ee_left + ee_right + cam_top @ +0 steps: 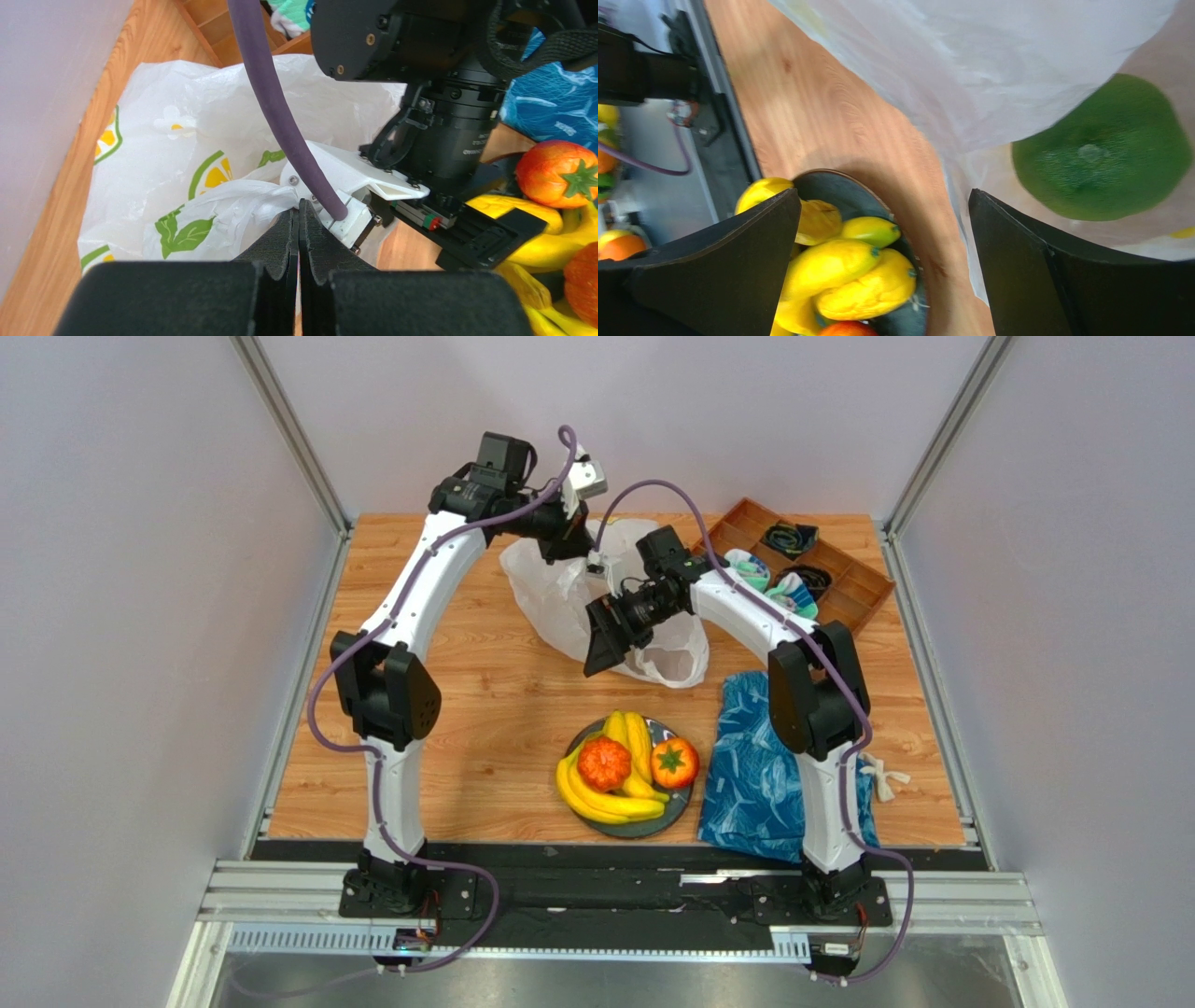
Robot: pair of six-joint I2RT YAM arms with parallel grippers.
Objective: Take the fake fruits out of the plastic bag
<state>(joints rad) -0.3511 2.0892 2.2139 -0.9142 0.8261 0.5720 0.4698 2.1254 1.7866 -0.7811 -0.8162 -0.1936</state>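
Tabletop; left pincer pinches bag

white plastic bag with yellow lemon-slice print, yellow bananas, green fruit, blue white-veined cloth

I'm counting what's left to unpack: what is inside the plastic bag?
One round green fruit shows inside the plastic bag, in the right wrist view. White plastic covers the rest of the interior, so more fruit cannot be ruled out.

Probably a robotics lab cell, wooden table walled by grey panels on aluminium framing, mounting rail along the table's near edge.
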